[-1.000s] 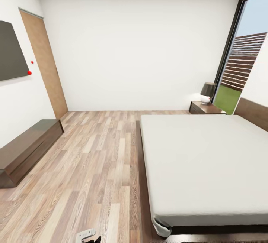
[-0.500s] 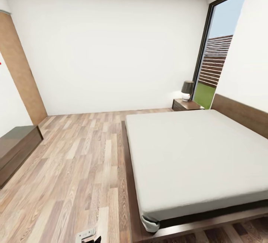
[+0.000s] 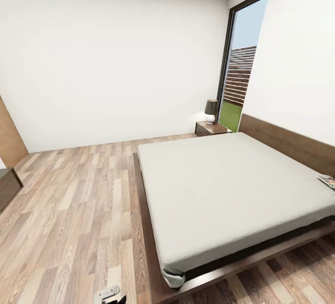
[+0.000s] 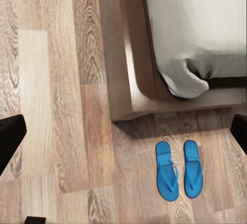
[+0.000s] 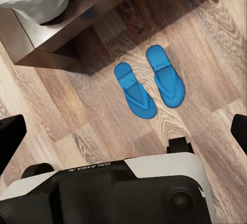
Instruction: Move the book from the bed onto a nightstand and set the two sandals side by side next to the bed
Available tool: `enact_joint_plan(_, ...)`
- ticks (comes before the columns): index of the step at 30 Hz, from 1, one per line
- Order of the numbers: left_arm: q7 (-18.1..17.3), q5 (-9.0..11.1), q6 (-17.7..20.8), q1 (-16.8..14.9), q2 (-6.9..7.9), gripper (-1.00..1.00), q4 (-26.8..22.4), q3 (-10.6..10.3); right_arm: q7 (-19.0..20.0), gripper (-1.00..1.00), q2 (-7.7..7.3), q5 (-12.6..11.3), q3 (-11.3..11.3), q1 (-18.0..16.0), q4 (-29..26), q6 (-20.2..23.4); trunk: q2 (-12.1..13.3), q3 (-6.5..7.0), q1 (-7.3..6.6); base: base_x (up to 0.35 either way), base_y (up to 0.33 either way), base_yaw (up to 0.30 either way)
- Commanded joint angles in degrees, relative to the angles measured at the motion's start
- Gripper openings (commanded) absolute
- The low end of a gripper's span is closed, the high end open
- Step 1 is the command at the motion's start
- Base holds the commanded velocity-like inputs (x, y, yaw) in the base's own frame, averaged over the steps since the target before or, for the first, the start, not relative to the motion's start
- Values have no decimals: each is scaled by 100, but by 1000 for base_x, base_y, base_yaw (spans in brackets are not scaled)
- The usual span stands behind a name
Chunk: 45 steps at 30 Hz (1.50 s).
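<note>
At the lower edge of the head view a small grey-white part of the robot [image 3: 108, 293] is seen over the wood-plank floor [image 3: 70, 220]. In the left wrist view the two bright blue flat flip-flops [image 4: 178, 169] lie side by side on the planks at lower right of the frame, near the corner of the dark brown wooden bed frame [image 4: 135, 93] and not touching it; in the right wrist view the same pair is seen at upper centre, slightly splayed, just past the robot's white base [image 5: 128, 183]. The left gripper [image 4: 123, 139] is judged to be spread apart, its dark fingertips at the far left and right edges of that view with nothing between them — and the right gripper [image 5: 123, 131] likewise, empty. Further off, the large low platform bed with its off-white mattress [image 3: 223, 188] fills the right half of the head view, and at the far right edge, on the mattress near the headboard [image 3: 288, 143], a small thin paperback with a pictured cover [image 3: 327, 181] is partly seen. Beyond it, at upper centre right, a low dark brown nightstand [image 3: 211, 128] carries a dark-shaded lamp [image 3: 211, 110] beside the tall window [image 3: 237, 81]. The sandal step appears largely met as the pair lies; the book step is judged to be in hand — an approach along the bed is called for until the book is within reach, then a grasp and a carry to a nightstand.
</note>
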Motion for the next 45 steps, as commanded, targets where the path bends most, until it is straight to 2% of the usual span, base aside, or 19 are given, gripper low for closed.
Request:
enact_joint_plan(1, -32, -20, -11, -4, -2, 100, 0, 44, 41, 100, 4, -61, 48, -12, 25, -17, -13, -13, 4, 0, 0, -300)
enact_joint_plan(45, -32, -17, -11, -4, -2, 100, 0, 44, 40, 100, 5, -61, 48, -13, 25, -17, -13, -13, 4, 0, 0, -300)
